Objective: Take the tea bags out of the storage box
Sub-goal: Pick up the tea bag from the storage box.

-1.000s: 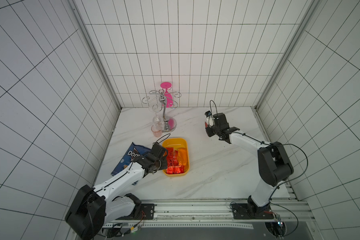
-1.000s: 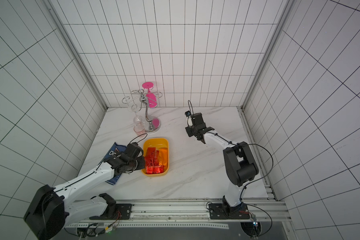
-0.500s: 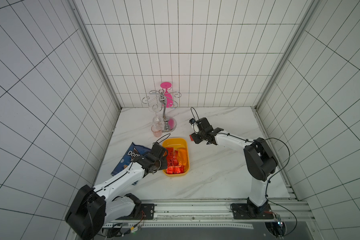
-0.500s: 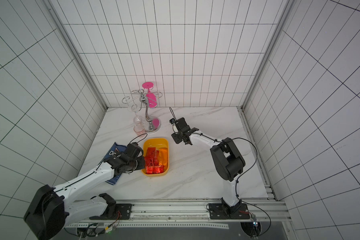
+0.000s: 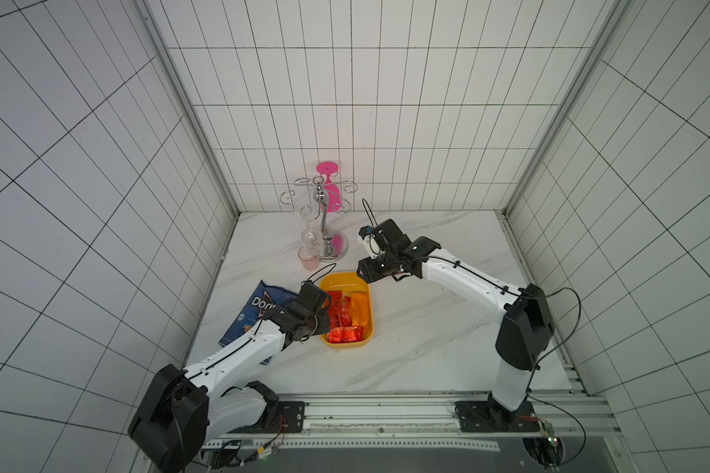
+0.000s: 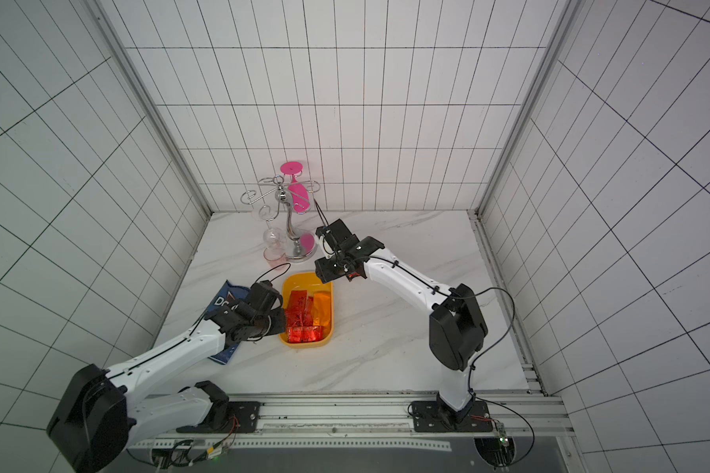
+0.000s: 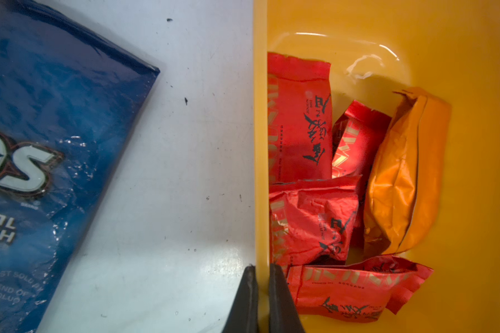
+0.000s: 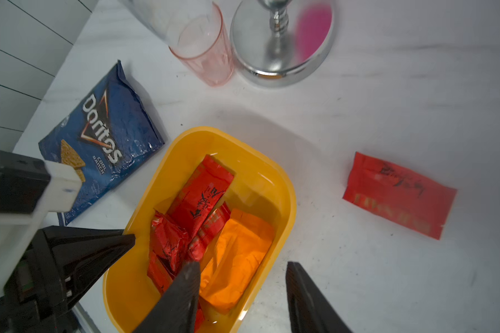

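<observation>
The yellow storage box lies mid-table. It holds several red tea bags and one orange tea bag. Another red tea bag lies flat on the table beside the box. My left gripper is shut on the box's wall on the chip-bag side. My right gripper hangs open over the box's far end. One of its fingers is above the sachets, the other above the table, with nothing held.
A blue Doritos bag lies left of the box, partly under my left arm. Behind the box stand a chrome glass rack with a hanging pink glass, and a pink cup. Tiled walls close three sides.
My right gripper has swung from the back right of the table to the box's far end, and its jaws have gone from shut to open. The left arm has not moved.
</observation>
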Motion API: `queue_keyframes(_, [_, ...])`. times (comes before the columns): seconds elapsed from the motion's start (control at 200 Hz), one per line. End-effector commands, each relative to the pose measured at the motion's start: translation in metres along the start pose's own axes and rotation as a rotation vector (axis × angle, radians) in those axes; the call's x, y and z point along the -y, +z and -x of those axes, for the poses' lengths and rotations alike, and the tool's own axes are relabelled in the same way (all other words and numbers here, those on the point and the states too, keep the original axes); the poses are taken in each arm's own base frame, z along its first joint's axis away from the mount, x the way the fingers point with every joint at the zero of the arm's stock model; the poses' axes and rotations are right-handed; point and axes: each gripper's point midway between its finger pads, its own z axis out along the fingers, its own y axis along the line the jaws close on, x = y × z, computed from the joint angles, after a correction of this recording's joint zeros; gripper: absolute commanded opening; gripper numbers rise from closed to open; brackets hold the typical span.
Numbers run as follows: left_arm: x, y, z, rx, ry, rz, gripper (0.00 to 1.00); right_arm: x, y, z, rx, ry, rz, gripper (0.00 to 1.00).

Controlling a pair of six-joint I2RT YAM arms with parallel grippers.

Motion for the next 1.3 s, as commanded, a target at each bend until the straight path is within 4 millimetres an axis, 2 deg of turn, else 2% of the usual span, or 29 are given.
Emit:
queue_keyframes(0.0, [-0.006, 0.001, 0.0, 0.016, -0.006, 0.016, 0.0, 0.004, 0.02, -0.031, -0.153, 0.093, -0.101, 0.53])
queue_keyframes(0.185, [-0.006, 0.002, 0.0, 0.014, -0.006, 0.017, 0.0, 0.008, 0.06, -0.045, -0.277, 0.058, -0.189, 0.51])
queue_keyframes(0.3, [-0.006, 0.002, 0.0, 0.012, -0.004, 0.017, 0.0, 0.01, 0.074, -0.047, -0.31, 0.025, -0.245, 0.51])
queue_keyframes(0.575, [-0.006, 0.001, 0.001, 0.02, -0.005, 0.015, 0.0, 0.003, 0.09, -0.038, -0.311, -0.021, -0.271, 0.55])
queue_keyframes(0.825, [-0.006, 0.002, 0.0, 0.014, -0.005, 0.017, 0.0, 0.0, 0.106, -0.054, -0.388, -0.063, -0.288, 0.54])
queue_keyframes(0.975, [-0.006, 0.002, 0.0, 0.013, -0.004, 0.018, 0.0, 0.003, 0.107, -0.054, -0.392, -0.073, -0.314, 0.42])
queue_keyframes(1.134, [-0.006, 0.002, 0.0, 0.015, -0.004, 0.017, 0.0, -0.002, 0.098, -0.042, -0.356, -0.074, -0.299, 0.15])
queue_keyframes(1.294, [-0.006, 0.002, 0.0, 0.014, -0.004, 0.017, 0.0, -0.013, 0.077, -0.02, -0.29, -0.074, -0.266, 0.05])
